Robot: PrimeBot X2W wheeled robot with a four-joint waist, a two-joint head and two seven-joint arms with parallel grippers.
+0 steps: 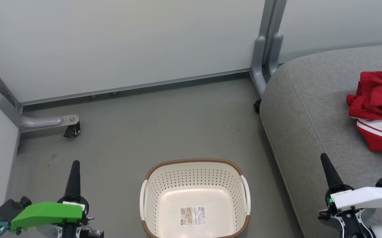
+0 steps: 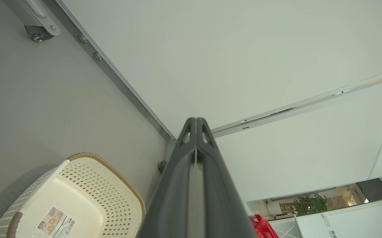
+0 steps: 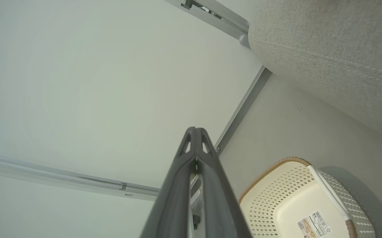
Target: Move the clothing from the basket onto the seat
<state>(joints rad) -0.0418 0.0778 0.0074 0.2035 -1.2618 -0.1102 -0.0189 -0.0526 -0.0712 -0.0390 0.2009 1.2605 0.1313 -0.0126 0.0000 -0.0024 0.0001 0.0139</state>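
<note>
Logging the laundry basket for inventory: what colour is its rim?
The basket rim is brown with a woven look; the head view shows it best.

One basket [image 1: 195,198], one seat [image 1: 309,109], two red garments [image 1: 377,99] heaped together, and two claws: left claw [image 1: 75,164], right claw [image 1: 324,157].

Right tool [image 3: 195,130] closed over a floor with a basket and a seat.
Its two dark fingers [image 3: 181,185] press together, seen against the pale wall [image 3: 95,82]. The cream basket [image 3: 266,198] stands on the grey floor [image 3: 293,125], away from the floor's edge along the wall, with a paper label [image 3: 313,224] on its bottom and a white handle [image 3: 326,188] on its side. The grey seat [image 3: 326,49] stands apart from the basket.
</note>
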